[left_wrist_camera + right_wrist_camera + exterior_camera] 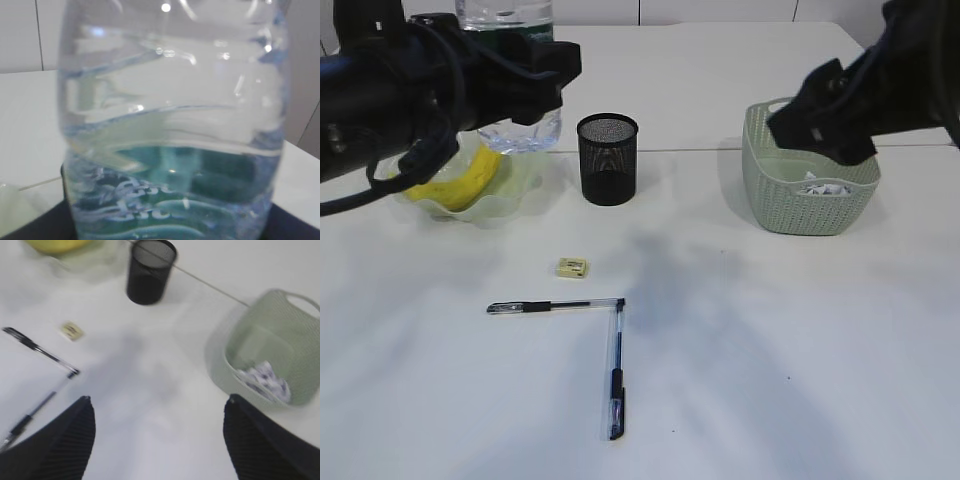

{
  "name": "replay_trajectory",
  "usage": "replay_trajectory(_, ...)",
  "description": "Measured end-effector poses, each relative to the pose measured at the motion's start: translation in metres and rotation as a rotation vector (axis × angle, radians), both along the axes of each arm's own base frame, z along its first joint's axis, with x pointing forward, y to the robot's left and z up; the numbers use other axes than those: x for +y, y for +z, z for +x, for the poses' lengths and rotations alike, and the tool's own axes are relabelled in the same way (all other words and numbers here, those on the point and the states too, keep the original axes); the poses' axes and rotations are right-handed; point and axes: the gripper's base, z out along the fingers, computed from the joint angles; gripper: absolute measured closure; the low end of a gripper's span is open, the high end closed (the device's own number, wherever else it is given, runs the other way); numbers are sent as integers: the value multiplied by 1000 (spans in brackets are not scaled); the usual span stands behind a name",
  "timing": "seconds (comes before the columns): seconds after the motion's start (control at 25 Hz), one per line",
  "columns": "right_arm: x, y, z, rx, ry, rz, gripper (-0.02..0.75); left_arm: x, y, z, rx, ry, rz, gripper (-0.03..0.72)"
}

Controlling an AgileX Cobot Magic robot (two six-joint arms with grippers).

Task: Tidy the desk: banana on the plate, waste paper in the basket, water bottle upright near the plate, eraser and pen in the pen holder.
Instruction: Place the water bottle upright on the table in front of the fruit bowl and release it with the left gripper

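Left wrist view filled almost wholly by the water bottle (172, 125), clear, part full, green label low down, so close to the lens that a grip by the left tool (525, 75) seems certain: half-spread and clamped round the bottle's body, its fingers hidden behind the plastic. Carried upright above the back left of the tabletop (770, 350), base hanging just over the far edge of the plate (470, 195), probably so as to be set standing beside that dish. Cannot tell from these views whether the base already touches anything. Right tool (157, 440) spread wide and empty, its two dark fingers (65, 440) framing bare tabletop; held high beside the basket (810, 185), likely because its load is already dropped. Outward to the containers: plate holding the banana (460, 180), curled along the bowl; basket holding the waste paper (265, 382), a crumpled white ball at the bottom; pen holder (608, 158) between the two, standing empty as far as the mesh shows. Still loose on the tabletop: eraser (572, 266) in front of the pen holder, then two pens (585, 340), one lying crosswise, one lengthwise, tips meeting at a corner. Pens and eraser judged the remaining work.
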Motion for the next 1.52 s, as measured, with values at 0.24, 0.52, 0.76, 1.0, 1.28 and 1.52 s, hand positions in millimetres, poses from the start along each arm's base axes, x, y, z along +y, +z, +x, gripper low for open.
replay_trajectory(0.24,-24,-7,1,72,-269,-102,146,33,7,10,16,98,51,302)
replay_trajectory(0.52,-26,-8,0,84,-296,-114,146,92,-1,19,11,286,54,302)
replay_trajectory(0.76,-28,-9,-1,101,-306,-126,146,132,-25,10,-63,428,26,302)
replay_trajectory(1.0,-28,-9,-1,102,-306,-128,146,155,-46,17,-132,527,12,302)
replay_trajectory(1.28,-28,-9,-1,103,-308,-129,146,155,-86,36,-147,545,25,302)
replay_trajectory(1.52,-28,-9,-1,103,-308,-129,146,157,-120,43,-41,566,56,302)
